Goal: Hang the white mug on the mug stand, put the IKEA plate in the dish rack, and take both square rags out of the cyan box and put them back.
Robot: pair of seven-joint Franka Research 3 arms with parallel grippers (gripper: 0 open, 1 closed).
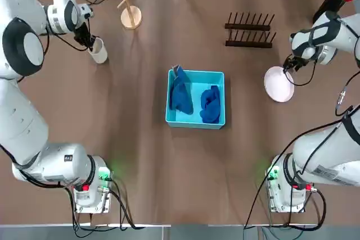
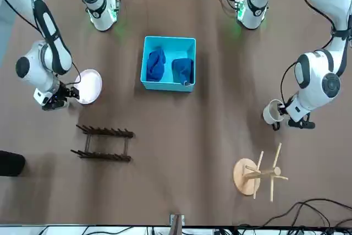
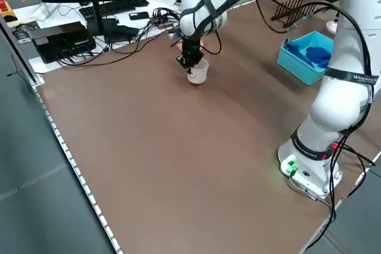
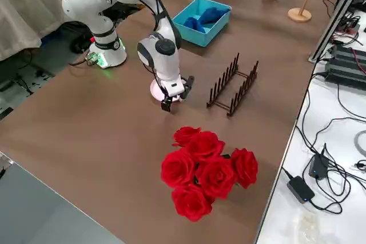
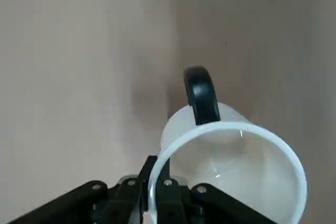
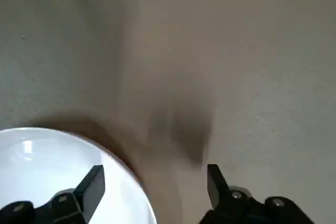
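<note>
Nearest to the robot's bases, the cyan box (image 1: 195,123) stands on the desk (image 1: 169,184), with two square rags inside. Both are dark blue, soft and crumpled. The left rag (image 1: 180,95) is long in shape and reaches up over the box's far corner; the right rag (image 1: 211,105) is a more compact bundle, all inside the walls. Their folds hide how square they really are.

A little farther, at the right, lies the IKEA plate (image 1: 278,87), round, white and glossy. The right gripper (image 6: 156,166) is open beside its far edge, one finger above the plate and the other outside the rim. The wrist view cuts off a large part of the plate.

Farther again, on the left, is the white mug (image 5: 236,166), small and smooth, with a black handle (image 5: 201,95). The left gripper (image 5: 157,163) is clenched on its wall at the rim. This grip hides part of the wall, and the outer bottom is hard to see.

Beyond, the dark brown dish rack (image 1: 248,44) stands right of the middle, and the light wooden mug stand (image 1: 131,17) at the left, its top cut off in the top view. Red roses (image 4: 209,167) are at the far right.
</note>
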